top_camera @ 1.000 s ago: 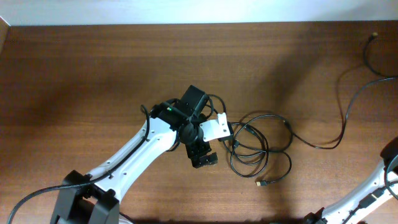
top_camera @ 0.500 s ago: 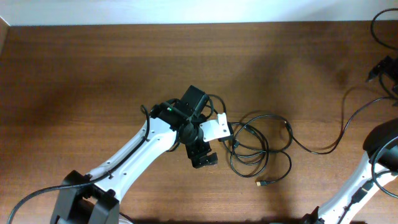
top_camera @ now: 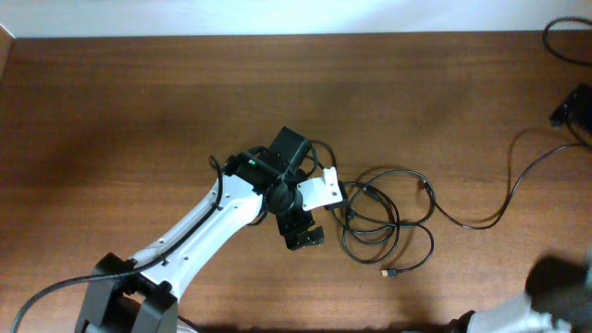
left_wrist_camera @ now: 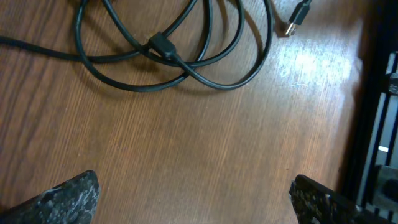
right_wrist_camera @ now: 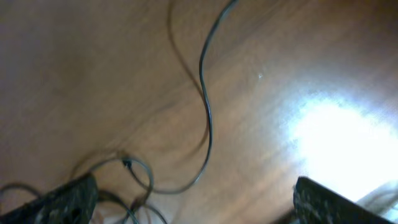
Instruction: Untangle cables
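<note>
Just short of the cables [left_wrist_camera: 163, 46], left gripper [left_wrist_camera: 193, 196] spread wide, nothing held.

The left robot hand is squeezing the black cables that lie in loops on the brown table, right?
No, it isn't squeezing them. The left wrist view shows the left jaws open and empty, with the black cables lying in loops on the brown table ahead of them.

Surface: brown wood-grain worktop [top_camera: 139, 111] fills nearly the whole overhead frame.
Backdrop: pale wall [top_camera: 277, 14], a thin strip along the top edge.
Light: bright glare [right_wrist_camera: 336, 134] on the wood, right side of the right wrist view.
</note>
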`<action>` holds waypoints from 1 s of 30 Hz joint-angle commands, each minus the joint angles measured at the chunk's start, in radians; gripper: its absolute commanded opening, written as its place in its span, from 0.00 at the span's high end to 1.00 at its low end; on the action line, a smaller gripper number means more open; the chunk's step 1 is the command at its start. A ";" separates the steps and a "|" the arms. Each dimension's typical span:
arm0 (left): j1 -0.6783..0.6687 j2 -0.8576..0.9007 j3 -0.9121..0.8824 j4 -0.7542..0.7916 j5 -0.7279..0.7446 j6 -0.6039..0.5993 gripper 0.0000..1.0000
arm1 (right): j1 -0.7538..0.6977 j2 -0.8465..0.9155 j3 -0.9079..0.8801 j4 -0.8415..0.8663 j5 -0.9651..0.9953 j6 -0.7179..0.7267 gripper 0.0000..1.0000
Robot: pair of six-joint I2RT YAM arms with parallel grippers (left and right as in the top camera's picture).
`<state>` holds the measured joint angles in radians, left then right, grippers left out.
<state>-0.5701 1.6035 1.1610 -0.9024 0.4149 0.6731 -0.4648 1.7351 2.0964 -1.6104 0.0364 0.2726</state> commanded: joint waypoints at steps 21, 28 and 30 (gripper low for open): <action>-0.002 0.001 -0.001 0.004 0.018 -0.007 0.01 | 0.006 0.012 -1.224 1.607 -0.021 -0.150 0.00; -0.002 0.001 -0.001 0.003 0.018 -0.007 0.01 | 0.006 0.027 -1.224 1.626 -0.026 -0.167 0.63; -0.002 0.001 -0.001 0.003 0.018 -0.007 0.01 | 0.006 0.027 -1.224 1.625 -0.029 -0.167 0.68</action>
<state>-0.5701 1.6039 1.1610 -0.8978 0.4149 0.6724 -0.4622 1.7470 0.8764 0.0154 0.0105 0.1055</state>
